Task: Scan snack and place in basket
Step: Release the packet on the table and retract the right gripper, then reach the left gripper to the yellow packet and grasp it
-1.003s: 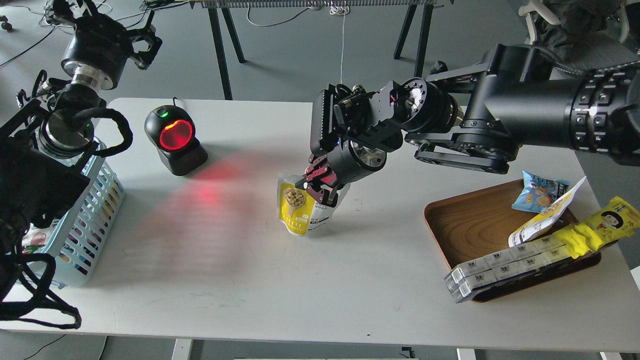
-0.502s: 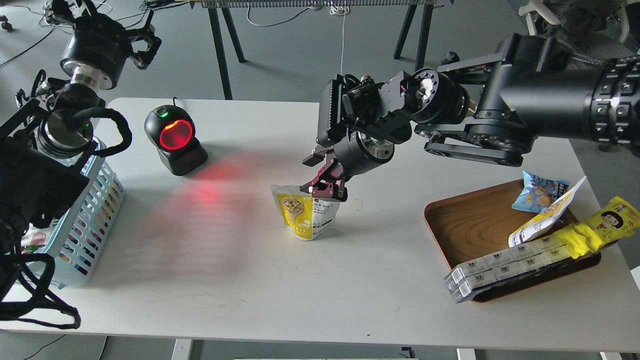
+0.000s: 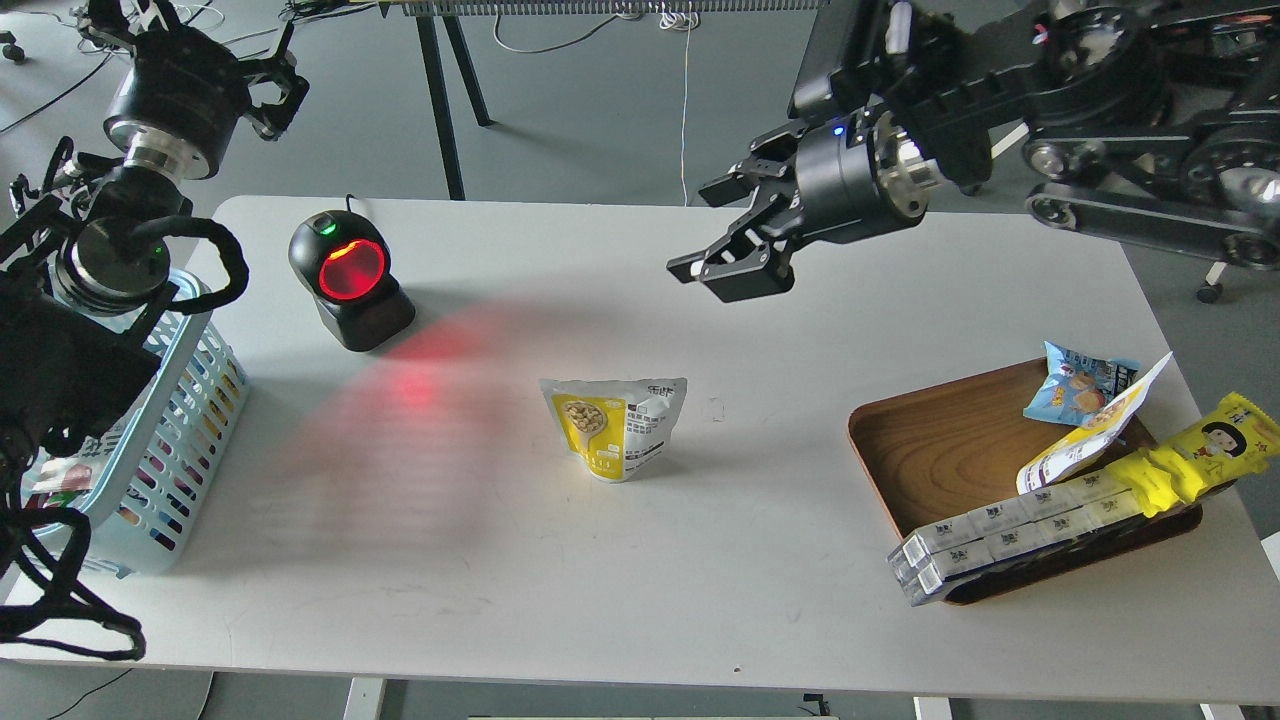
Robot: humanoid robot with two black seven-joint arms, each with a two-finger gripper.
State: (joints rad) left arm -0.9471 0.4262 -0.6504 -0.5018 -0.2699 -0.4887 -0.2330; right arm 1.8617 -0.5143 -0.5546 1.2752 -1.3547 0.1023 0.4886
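Note:
The snack [image 3: 615,425], a pouch with a yellow lower part, a white top and a picture of nuts, stands upright by itself near the middle of the white table [image 3: 640,600]. My right gripper [image 3: 702,232] is open and empty, raised above the table up and to the right of the snack. The light blue basket [image 3: 190,430] stands at the table's left edge, partly hidden by my left arm. My left gripper [image 3: 200,45] is high at the far left, beyond the basket; it is dark and its fingers are open.
A black barcode scanner [image 3: 350,275] with a glowing red window stands at the back left and casts red light on the table. A brown wooden tray [image 3: 950,450] at the right holds a blue packet [image 3: 1075,385], a long yellow pack [image 3: 1200,450], a white pouch and a strip of white boxes [image 3: 1010,535].
My right gripper let go of the snack, opened, and rose up and to the right. The snack stays standing on the table. The left arm shifted slightly.

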